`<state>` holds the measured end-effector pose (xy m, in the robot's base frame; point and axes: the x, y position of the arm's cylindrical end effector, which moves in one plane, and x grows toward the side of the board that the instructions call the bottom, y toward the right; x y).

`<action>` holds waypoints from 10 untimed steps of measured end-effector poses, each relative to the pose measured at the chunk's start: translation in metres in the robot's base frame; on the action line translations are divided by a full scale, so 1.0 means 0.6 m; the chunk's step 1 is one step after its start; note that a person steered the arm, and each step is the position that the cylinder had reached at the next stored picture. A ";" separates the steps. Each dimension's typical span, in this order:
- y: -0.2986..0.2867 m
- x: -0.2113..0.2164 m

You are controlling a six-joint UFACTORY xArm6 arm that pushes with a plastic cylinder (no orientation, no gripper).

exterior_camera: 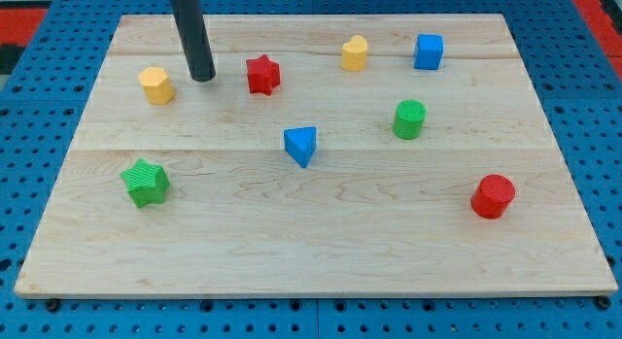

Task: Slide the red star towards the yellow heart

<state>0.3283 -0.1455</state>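
Note:
The red star [262, 75] lies in the upper left part of the wooden board [311, 232]. A yellow block that looks like a heart [355, 53] lies to the star's right, near the view's top. My tip [202, 78] rests on the board just left of the red star, a short gap away. It stands between the star and a second yellow block [155, 84], whose shape looks like a hexagon. The rod rises from the tip out of the view's top.
A blue cube [429, 51] lies right of the heart-like block. A green cylinder [409, 118] and a blue triangle [301, 145] lie mid-board. A green star [146, 182] is at lower left and a red cylinder [493, 196] at lower right.

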 end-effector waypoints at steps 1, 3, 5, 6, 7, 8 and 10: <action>0.011 0.042; 0.095 0.068; 0.111 0.057; 0.119 0.035; 0.119 0.013; 0.119 -0.008; 0.120 -0.043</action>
<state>0.3024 -0.0738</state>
